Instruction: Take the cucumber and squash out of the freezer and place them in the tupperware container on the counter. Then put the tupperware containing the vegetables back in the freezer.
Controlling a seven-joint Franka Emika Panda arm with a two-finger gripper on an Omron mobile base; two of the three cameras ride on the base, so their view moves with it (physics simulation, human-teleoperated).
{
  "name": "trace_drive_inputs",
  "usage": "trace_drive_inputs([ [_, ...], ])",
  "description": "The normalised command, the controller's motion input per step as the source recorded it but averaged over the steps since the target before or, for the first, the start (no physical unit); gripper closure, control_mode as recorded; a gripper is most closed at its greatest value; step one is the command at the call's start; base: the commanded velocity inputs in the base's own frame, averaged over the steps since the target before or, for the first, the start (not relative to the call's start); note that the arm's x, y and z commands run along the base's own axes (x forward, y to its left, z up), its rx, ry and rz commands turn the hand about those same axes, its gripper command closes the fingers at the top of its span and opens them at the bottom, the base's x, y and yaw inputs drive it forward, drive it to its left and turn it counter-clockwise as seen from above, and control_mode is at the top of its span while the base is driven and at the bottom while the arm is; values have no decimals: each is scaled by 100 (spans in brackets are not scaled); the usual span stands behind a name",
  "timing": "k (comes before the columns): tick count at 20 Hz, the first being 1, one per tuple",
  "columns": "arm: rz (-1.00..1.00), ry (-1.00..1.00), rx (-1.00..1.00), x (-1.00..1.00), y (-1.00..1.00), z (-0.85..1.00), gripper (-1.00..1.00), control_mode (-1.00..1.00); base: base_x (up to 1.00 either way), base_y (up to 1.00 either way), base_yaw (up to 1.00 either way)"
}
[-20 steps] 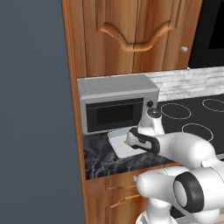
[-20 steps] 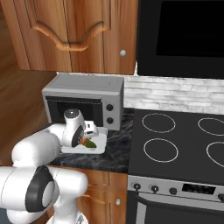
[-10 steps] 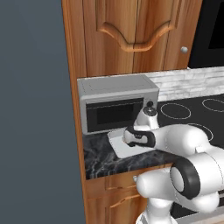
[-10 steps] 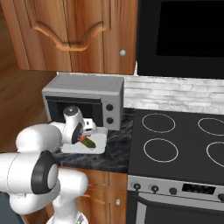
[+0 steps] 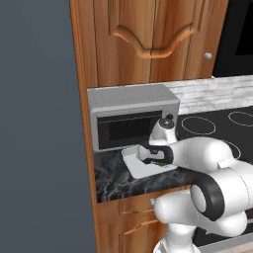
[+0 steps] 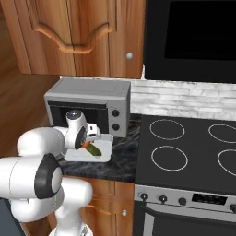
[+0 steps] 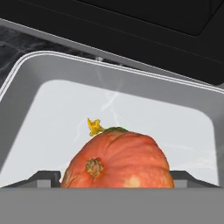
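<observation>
Inside the tray (image 7: 26,113), at its near edge, we see the squash (image 7: 117,159) lying between the claw (image 7: 114,178) tips, which stand spread wide on either side of it; whether they touch it we cannot tell, and we judge it let go rather than gripped. From the right, the squash (image 6: 85,144) and the cucumber (image 6: 94,150) lie touching one another in the tray (image 6: 105,153), the cucumber toward the stove (image 6: 184,154) side. Over the last second the arm has swung round above the tray while the claw stayed as wide as it was, and the tray has kept its place on the table (image 5: 111,178), just in front of the microwave (image 5: 131,116).

We take that to mean both vegetables are now in the tray, so the first half of the task looks done. What remains, in our judgement, is to lift the claw (image 5: 148,154) clear, take the tray by its rim and carry it to the freezer.
</observation>
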Motion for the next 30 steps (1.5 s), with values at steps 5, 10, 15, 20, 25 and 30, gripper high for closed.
trace_drive_inputs([
  [5, 0, -3, 0, -25, 0, 16, -100, -100, 0, 0, 0],
  [10, 0, 2, 1, -23, 15, 64, -100, -100, 0, 0, 0],
  [15, 2, 13, 2, -2, 26, 50, -100, -100, 0, 0, 0],
  [20, 0, 14, 0, -17, 36, 3, -100, -100, 0, 0, 0],
  [25, 0, 16, 0, -16, 31, -1, -100, -100, 0, 0, 0],
  [30, -3, 6, -1, -6, 13, -24, -100, -100, 0, 0, 0],
])
